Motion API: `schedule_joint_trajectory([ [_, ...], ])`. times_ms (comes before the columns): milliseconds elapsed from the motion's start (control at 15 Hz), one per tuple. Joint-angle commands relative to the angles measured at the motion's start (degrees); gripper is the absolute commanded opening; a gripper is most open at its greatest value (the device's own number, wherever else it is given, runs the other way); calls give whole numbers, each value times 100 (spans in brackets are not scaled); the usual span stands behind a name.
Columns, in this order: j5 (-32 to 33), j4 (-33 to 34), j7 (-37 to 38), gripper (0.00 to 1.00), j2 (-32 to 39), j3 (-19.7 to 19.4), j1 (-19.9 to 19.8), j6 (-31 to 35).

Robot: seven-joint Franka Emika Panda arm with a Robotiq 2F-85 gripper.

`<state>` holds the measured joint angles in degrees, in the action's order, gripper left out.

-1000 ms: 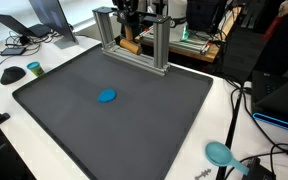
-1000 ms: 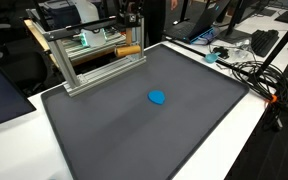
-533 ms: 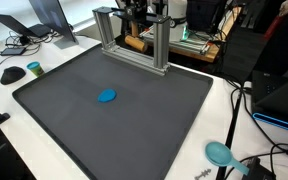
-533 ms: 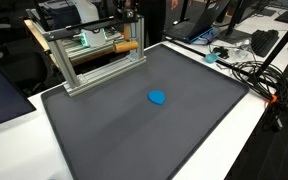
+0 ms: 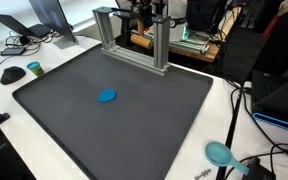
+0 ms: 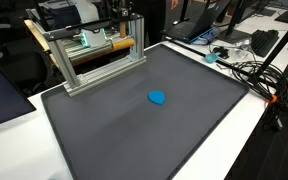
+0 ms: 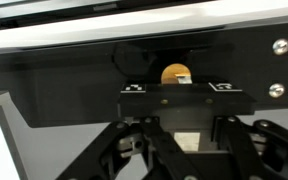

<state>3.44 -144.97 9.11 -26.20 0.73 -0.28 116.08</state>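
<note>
1. The claw (image 7: 179, 100) is standing about half open and is gripping a wooden rod (image 7: 176, 73). In the wrist view the rod's round end is showing just at 12 o'clock of the fingertips.
2. In both exterior views the wooden rod (image 5: 144, 42) is hanging roughly level, clear of the counter (image 5: 216, 118). It is sitting just behind a metal frame (image 5: 160, 45), between the frame's posts as the cameras see it. Whether it is touching the frame I cannot tell.
3. The metal frame is standing upright at the 12 o'clock edge of a dark mat (image 5: 134, 135), which is covering most of the counter.
4. A blue disc (image 5: 106, 96) is lying flat near the middle of the mat, at about 6 o'clock from the frame. It is well apart from the claw, and nothing is touching it.
5. Off the mat, a teal tool (image 5: 219, 152) is lying at its 5 o'clock corner, and a mouse (image 5: 12, 74) is sitting at 9 o'clock.
6. Judging from this, the picking-up is looking done, since the rod is gripped and lifted. Setting it down and letting go are not yet done.
</note>
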Motion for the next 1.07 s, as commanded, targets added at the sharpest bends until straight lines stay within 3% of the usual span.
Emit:
schedule_joint_trajectory([
  [0,-265,-432,-314,22,-529,-100,17,49],
  [333,-337,-771,-570,22,-893,-151,33,67],
  [400,-331,-828,-691,29,-954,-170,50,112],
  [467,-341,-876,-802,72,-1009,-191,66,175],
  [533,-301,-889,-865,74,-1050,-181,63,144],
  [800,-94,-855,-825,98,-1192,-27,9,197],
  [1000,117,-787,-660,100,-1266,148,-29,277],
])
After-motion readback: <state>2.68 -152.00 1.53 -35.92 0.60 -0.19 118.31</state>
